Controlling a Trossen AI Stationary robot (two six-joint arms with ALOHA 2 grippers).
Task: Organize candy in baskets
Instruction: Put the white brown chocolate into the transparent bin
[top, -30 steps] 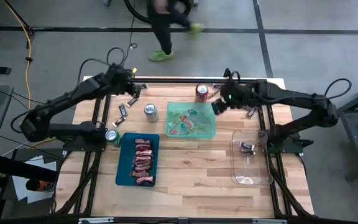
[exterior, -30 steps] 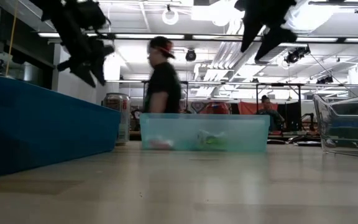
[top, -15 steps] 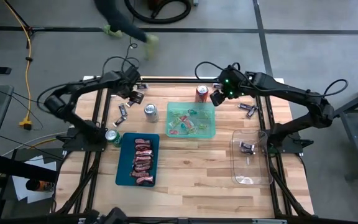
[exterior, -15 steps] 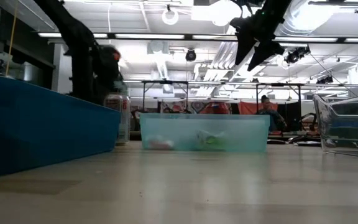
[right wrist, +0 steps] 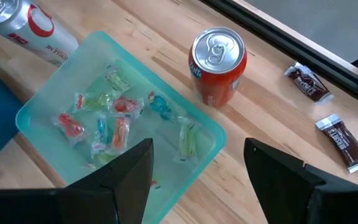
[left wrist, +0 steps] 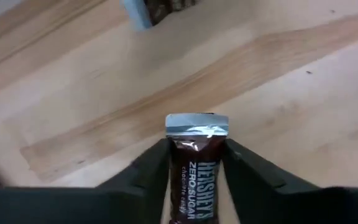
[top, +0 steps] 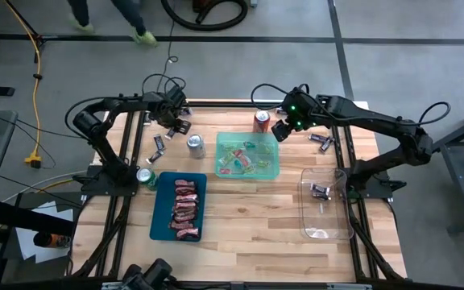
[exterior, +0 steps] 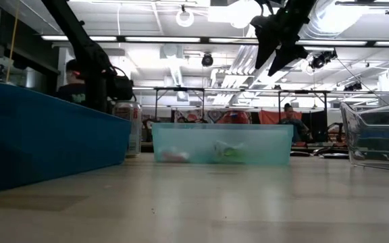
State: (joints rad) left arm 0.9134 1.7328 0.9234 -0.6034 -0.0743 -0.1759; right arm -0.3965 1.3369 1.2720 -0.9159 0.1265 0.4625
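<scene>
A dark Hershey's mini bar [left wrist: 196, 171] lies on the wood at the table's far left, between the fingers of my left gripper [left wrist: 197, 149], which stands over it [top: 176, 125] pointing down. My right gripper [right wrist: 197, 186] hangs open above the far edge of the light green basket [top: 248, 155], which holds bright candies. The dark teal basket [top: 178, 207] holds red candies. The clear basket [top: 326, 205] holds dark bars [top: 321, 192]. Loose dark bars lie on the table at the left [top: 158, 145] and at the right [top: 322, 142]. My left gripper pinches the mini bar by its two long sides [left wrist: 174, 163], one finger against each, a little back from its silver crimped end [left wrist: 196, 124]. The fingers come from above, pointing down, and lie across the bar. The bar lies flat on the table.
A silver can [top: 196, 145] stands by the green basket's left side, a red can [top: 261, 120] at its far edge, and a green can [top: 145, 176] by the teal basket's far left corner. A person walks beyond the table's far edge.
My left gripper has come down toward the table at its far left and has tipped until it points straight down at the mini bar. My right gripper has shifted slightly over the green basket's far edge and rolled a little. The person behind the table has walked leftward.
</scene>
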